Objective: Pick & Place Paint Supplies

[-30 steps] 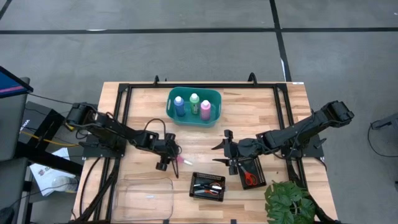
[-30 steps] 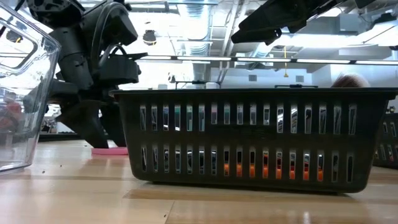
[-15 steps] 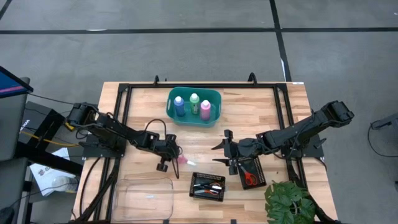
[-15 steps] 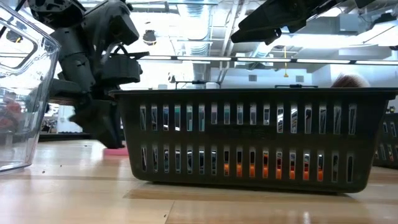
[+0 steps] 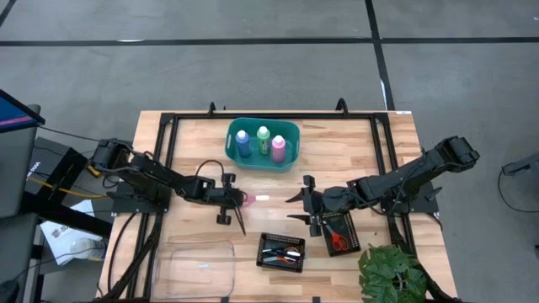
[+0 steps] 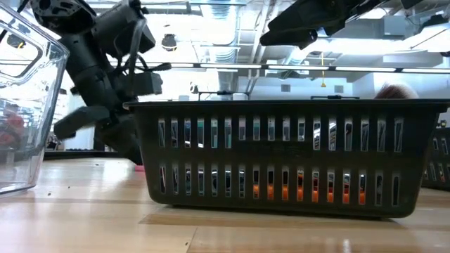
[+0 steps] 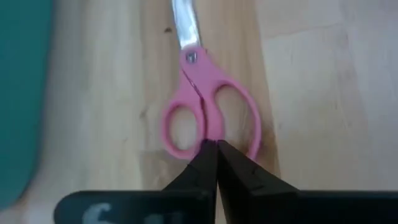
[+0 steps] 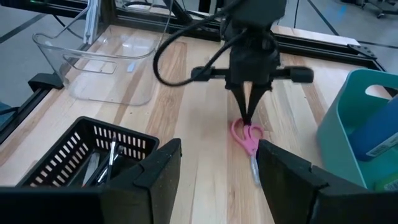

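Grey floor all round, and in the middle a pale wooden worktop with a black frame. Left hand is the busy one: its two dark fingers are pinched together on the pink scissors, right where the two handle loops meet, blades pointing away from the wrist. From above, those scissors sit near the centre of the worktop, just short of the teal basket at the far edge, and they look flat on the wood or barely off it; I can't tell which. Gripping at the junction of the loops makes sense to me: it's the thickest, stiffest spot, so the scissors shouldn't swivel.

Over to the right hand, parked near the middle of the worktop's right half, fingers half open and holding nothing. It's facing the action, waiting.

Three bottles stand upright in the teal basket: blue, green, pink, white caps up. Near the front edge, a black mesh tray has dark tools in it, and a second tray just beside the right hand holds red scissors. A clear tub sits at the front left, empty as far as I can see.
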Tool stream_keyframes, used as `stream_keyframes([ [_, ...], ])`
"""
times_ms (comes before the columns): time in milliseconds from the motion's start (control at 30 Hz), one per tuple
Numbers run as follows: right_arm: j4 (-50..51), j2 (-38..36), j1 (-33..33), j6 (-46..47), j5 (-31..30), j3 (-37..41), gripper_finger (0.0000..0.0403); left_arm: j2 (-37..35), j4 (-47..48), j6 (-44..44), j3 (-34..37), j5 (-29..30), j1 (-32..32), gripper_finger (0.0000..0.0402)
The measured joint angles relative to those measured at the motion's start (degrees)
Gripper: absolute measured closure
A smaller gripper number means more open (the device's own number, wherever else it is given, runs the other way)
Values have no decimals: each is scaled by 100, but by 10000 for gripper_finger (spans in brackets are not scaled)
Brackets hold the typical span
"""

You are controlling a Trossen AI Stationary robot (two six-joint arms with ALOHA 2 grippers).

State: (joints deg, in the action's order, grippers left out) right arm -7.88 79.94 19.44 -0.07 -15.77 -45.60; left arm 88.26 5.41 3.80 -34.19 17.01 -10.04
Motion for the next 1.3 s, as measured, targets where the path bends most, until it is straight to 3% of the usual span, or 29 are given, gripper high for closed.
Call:
stream_keyframes([
  [267,-346,114,0,-184,2,-1,207,-938,-52,-14,-14,117,-4,400],
  [433,-497,280,-59,-211,70,3,207,-1155,-249,-362,-16,-474,145,401],
  [600,-552,328,-141,-199,70,-8,207,-803,-692,-416,-20,-1040,323,380],
  [767,-584,330,-151,-189,70,-2,207,-173,-1115,-509,-22,-1281,563,318],
  [1033,-486,330,-107,-189,70,-2,207,597,-1016,-721,-343,-1361,760,219],
  [1300,-409,330,-105,-145,70,-2,207,1058,-663,-558,-616,-1403,762,215],
])
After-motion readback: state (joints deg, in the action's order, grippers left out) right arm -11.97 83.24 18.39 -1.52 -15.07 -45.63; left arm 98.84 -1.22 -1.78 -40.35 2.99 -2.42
